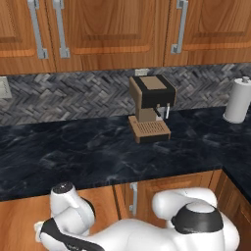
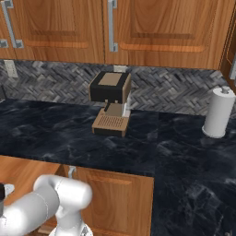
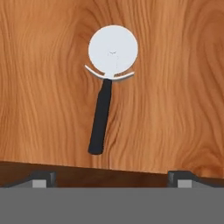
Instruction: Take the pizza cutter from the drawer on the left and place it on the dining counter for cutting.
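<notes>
In the hand view the pizza cutter lies flat on the wood floor of the drawer. Its blade is a round, flat, pale grey disc with a thin curved guard under it, and its handle is a slim, matte black bar that runs down and a little to the left. The drawer floor is medium-brown wood with strong wavy grain. Nothing lies beside the cutter or over it. The gripper is above it with the jaws wide apart; the two dark fingertips stand at the lower edge, clear of the cutter, holding nothing.

In the base views the tabletop is a glossy black slab with faint white veins. On it, from left to right, stand a boxy brown and black coffee machine and a white paper towel roll, well apart. Behind them is a grey herringbone tile wall, and above are wood cabinet doors with vertical silver handles. No writing can be read.
</notes>
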{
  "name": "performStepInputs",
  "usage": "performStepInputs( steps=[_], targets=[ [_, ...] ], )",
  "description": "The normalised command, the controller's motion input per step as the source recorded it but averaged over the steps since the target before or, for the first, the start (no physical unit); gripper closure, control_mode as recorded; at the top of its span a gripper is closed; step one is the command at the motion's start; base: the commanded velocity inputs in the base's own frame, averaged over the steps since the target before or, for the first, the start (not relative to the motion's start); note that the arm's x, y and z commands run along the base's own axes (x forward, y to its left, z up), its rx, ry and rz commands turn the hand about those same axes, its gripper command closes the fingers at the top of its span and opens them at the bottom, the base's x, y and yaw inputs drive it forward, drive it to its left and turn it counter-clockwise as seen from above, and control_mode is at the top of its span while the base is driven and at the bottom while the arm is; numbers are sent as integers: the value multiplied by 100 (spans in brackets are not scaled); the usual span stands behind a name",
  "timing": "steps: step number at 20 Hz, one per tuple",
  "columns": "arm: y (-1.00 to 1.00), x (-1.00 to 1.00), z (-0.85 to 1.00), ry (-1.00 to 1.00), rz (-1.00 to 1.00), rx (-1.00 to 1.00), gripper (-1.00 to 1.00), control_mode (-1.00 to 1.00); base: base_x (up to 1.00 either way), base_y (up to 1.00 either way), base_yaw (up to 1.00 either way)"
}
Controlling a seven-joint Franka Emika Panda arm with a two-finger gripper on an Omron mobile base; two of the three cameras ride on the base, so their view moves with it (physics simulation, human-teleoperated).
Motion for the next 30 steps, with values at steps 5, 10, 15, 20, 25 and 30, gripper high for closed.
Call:
performStepInputs(
  steps=[5, 10, 15, 20, 25, 30],
  targets=[
    [29, 13, -11, 1, 0, 0, -100, -100, 0, 0, 0],
    [3, 19, -2, 0, 0, 0, -100, -100, 0, 0, 0],
    [0, 15, -2, 1, 0, 0, -100, -100, 0, 0, 0],
    [0, 25, -18, 1, 0, 0, -100, -100, 0, 0, 0],
    [0, 4, -43, 0, 0, 1, -100, -100, 0, 0, 0],
    [0, 0, -49, 0, 0, 0, -100, -100, 0, 0, 0]
  ],
)
